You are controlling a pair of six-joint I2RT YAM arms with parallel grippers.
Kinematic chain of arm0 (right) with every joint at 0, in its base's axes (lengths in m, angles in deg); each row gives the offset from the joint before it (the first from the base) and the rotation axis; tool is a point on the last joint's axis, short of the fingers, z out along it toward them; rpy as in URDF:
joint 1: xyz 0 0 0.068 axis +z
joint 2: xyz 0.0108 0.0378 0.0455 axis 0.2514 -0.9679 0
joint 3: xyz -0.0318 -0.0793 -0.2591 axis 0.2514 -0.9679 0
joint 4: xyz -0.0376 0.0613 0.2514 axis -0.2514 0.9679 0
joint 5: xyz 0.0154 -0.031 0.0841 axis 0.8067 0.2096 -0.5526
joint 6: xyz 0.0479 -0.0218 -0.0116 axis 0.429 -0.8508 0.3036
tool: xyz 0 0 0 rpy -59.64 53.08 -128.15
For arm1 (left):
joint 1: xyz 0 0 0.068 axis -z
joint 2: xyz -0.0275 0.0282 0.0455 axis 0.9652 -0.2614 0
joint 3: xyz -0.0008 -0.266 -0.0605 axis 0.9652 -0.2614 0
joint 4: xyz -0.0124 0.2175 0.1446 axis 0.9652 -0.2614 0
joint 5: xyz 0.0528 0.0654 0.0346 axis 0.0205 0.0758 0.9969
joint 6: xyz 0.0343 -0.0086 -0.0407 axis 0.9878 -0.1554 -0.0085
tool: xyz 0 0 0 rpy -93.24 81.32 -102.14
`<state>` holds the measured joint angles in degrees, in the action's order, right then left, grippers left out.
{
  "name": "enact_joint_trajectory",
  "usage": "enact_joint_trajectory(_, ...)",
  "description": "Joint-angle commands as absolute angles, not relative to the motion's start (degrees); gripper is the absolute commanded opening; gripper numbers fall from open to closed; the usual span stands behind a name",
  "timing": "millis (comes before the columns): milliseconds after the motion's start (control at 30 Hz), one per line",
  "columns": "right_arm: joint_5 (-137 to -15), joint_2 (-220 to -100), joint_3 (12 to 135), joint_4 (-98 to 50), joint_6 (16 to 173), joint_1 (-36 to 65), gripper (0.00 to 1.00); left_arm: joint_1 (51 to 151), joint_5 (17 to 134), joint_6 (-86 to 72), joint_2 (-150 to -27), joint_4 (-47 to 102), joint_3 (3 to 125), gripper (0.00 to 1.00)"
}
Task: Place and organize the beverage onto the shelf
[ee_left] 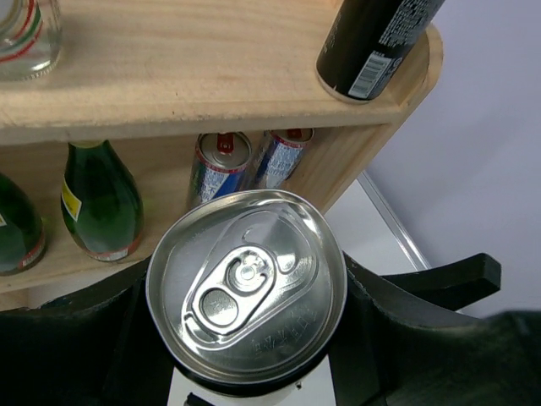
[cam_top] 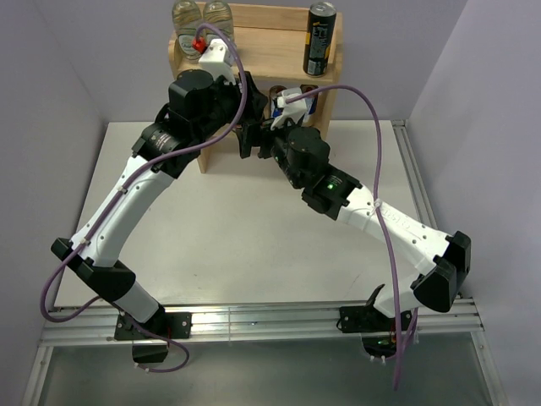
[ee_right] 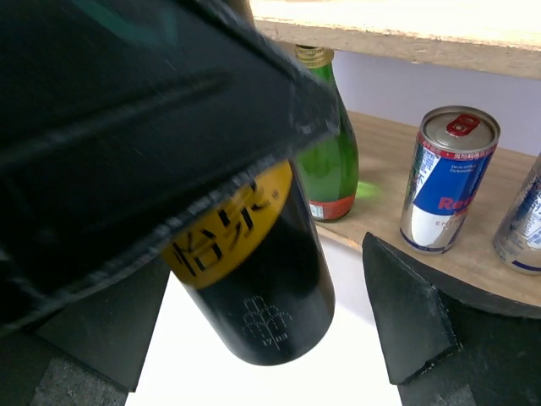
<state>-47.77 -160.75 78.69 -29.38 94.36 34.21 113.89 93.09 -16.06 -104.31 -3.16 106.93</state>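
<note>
One black can [ee_left: 245, 271] (silver top, yellow label) gripped tight in left pincer [ee_left: 249, 317], off shelf [cam_top: 262, 51], just before its lower tier. Shelf at far edge of counter [cam_top: 237, 245]. right pincer [ee_right: 254, 330] spread wide, can between its fingers; contact unclear. Top board: clear bottles [cam_top: 201, 15] left, dark can [cam_top: 319, 38] right. Lower tier: green bottles [ee_left: 101, 203], blue-silver cans [ee_left: 221, 165].

You can read two black Chinese characters, 怡泉, on the yellow label [ee_right: 221, 235] of the black can [ee_right: 266, 313]. The blue-and-silver can [ee_right: 446, 182] shows "Red" in red letters; its smaller print is too fine to read. The tall black can [ee_left: 372, 34] carries a barcode [ee_left: 365, 78] and white print that you cannot read.
</note>
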Motion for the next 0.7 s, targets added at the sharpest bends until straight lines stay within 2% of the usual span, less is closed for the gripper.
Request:
enact_joint_trajectory(0,-45.88,-159.00,81.15,-32.21,93.67,34.74,1.00,114.31,89.75,-18.05,-100.87,1.56,107.33,0.00)
enact_joint_trajectory(133,-45.17,-158.30,79.22,-34.05,93.75,34.83,1.00,114.40,88.26,-19.45,-100.70,0.94,106.89,0.00)
enact_joint_trajectory(200,-45.17,-158.12,78.69,-34.23,93.84,34.83,0.92,114.49,86.68,-20.07,-100.00,1.38,106.28,0.00)
enact_joint_trajectory(233,-45.43,-158.12,78.60,-34.14,93.75,34.92,0.75,114.40,86.06,-20.59,-99.91,1.38,106.10,0.00)
enact_joint_trajectory(300,-45.61,-158.21,78.42,-34.05,93.75,34.92,0.58,114.40,84.65,-21.21,-99.56,0.86,106.80,0.00)
enact_joint_trajectory(333,-45.70,-158.21,78.34,-33.96,93.75,34.92,0.37,114.40,84.30,-21.82,-99.47,0.07,107.24,0.00)
enact_joint_trajectory(433,-45.52,-157.86,77.55,-34.23,94.54,34.92,0.07,114.49,82.36,-22.27,-98.68,-0.73,107.86,0.00)
enact_joint_trajectory(500,-45.61,-157.77,77.46,-34.05,94.89,34.92,0.01,114.84,82.71,-22.18,-97.89,-1.08,107.60,0.00)
enact_joint_trajectory(667,-45.43,-157.33,77.28,-33.70,94.98,35.36,0.00,114.92,83.15,-21.48,-96.83,-1.69,106.90,0.00)
